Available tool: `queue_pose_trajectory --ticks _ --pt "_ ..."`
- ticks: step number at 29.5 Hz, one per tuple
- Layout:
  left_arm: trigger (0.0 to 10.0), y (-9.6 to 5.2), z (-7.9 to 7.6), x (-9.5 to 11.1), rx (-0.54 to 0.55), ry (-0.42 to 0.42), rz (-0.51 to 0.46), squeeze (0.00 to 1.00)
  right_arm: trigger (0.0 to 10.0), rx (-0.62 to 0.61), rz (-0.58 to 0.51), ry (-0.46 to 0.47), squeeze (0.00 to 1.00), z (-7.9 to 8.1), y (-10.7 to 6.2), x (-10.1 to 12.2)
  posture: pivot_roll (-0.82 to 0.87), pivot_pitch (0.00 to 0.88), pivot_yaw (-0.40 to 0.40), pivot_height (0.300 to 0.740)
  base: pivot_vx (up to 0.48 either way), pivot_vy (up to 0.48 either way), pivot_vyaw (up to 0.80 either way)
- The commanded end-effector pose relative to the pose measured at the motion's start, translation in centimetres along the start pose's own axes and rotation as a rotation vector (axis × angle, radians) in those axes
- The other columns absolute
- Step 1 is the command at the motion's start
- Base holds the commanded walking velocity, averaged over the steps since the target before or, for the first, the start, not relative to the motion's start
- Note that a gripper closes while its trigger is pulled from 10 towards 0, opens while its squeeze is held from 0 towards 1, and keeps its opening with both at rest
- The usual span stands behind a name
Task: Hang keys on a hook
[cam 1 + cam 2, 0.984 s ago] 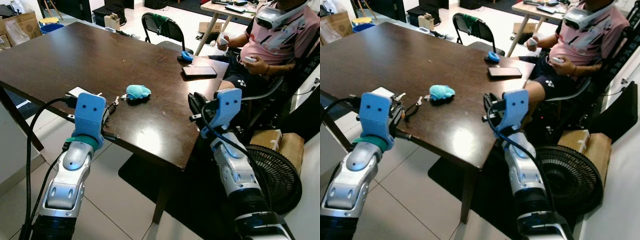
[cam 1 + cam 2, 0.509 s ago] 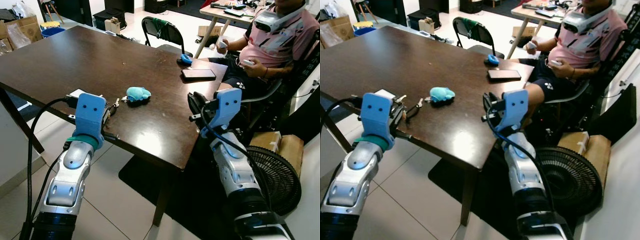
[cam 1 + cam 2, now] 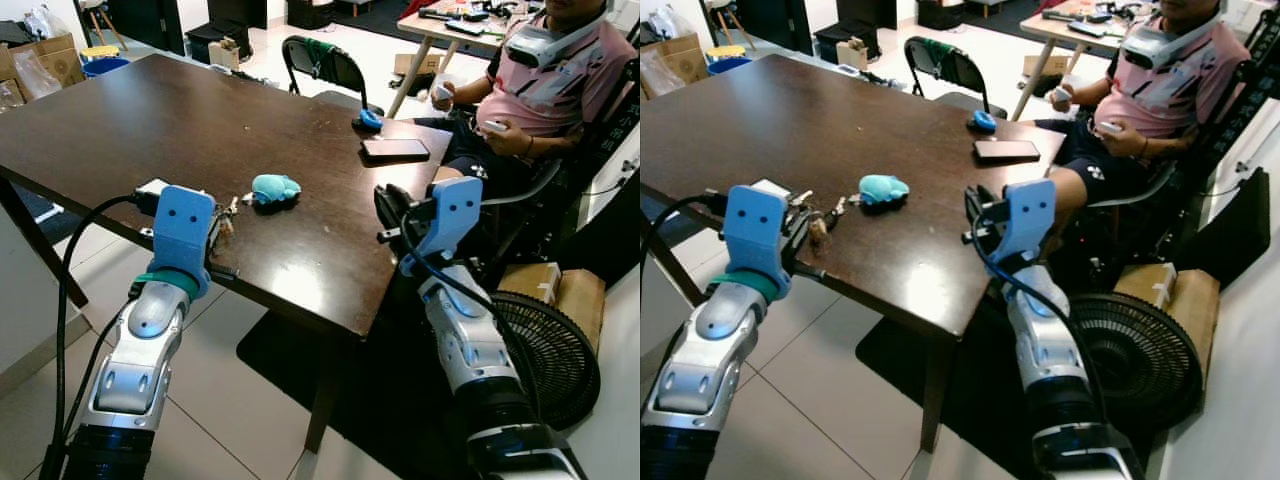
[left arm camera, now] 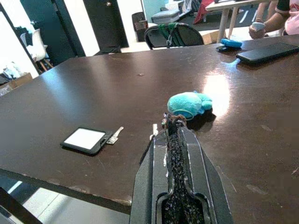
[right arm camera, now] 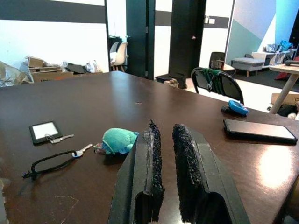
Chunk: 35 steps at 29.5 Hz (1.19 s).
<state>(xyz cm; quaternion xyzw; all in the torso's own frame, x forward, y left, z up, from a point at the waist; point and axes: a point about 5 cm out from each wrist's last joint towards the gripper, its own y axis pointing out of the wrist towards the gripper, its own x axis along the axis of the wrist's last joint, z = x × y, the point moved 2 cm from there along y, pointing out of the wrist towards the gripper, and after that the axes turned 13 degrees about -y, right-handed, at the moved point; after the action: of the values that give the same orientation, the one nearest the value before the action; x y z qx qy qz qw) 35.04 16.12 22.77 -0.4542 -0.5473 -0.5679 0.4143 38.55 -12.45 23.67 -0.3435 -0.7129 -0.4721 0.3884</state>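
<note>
At the table's (image 3: 330, 260) near edge, left gripper (image 4: 174, 122) pressed together clear of the black key cord (image 5: 49, 163), keys (image 5: 83, 150) beside the teal plush (image 3: 275, 187); right gripper (image 5: 164, 135) slightly parted, holding nothing.

Dark wooden table (image 3: 150, 110). Black phone (image 3: 398, 148) at 2 o'clock near far edge; blue object (image 3: 369, 120) just beyond. Small white-screened device (image 5: 44, 131) near front edge. Black folding chair (image 3: 322, 62) at 12. Seated person (image 3: 535, 85) at 2. Floor fan (image 3: 555, 350) at 4.
</note>
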Motion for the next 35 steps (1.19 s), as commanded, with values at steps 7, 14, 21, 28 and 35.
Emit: queue_pose_trajectory --ticks 7,14,21,28,35 --pt "10.0 -0.07 0.48 0.08 0.011 0.031 -0.013 0.0 10.0 -0.005 0.023 0.007 0.0 -0.12 -0.34 -0.56 0.09 0.089 0.038 0.74 0.0 -0.471 0.0" --pt "10.0 -0.15 0.48 0.05 0.014 0.027 -0.008 0.0 10.0 -0.005 0.024 0.009 0.0 -0.01 -0.39 -0.59 0.1 0.095 0.039 0.74 0.0 -0.437 0.0" --pt "10.0 -0.14 0.75 -0.07 0.037 -0.025 0.008 0.0 10.0 -0.005 0.025 0.01 0.0 -0.06 -0.38 -0.6 0.1 0.099 0.038 0.74 0.0 0.042 0.0" --pt "10.0 -0.09 0.72 -0.03 0.034 -0.026 0.006 0.0 10.0 -0.001 0.023 0.011 0.0 0.07 -0.26 -0.54 0.1 0.098 0.035 0.74 0.0 0.467 0.0" --pt "10.0 -0.08 0.69 0.04 0.035 -0.027 0.003 0.0 10.0 0.0 0.022 0.011 0.0 0.07 -0.2 -0.51 0.1 0.097 0.035 0.74 0.0 0.48 0.0"
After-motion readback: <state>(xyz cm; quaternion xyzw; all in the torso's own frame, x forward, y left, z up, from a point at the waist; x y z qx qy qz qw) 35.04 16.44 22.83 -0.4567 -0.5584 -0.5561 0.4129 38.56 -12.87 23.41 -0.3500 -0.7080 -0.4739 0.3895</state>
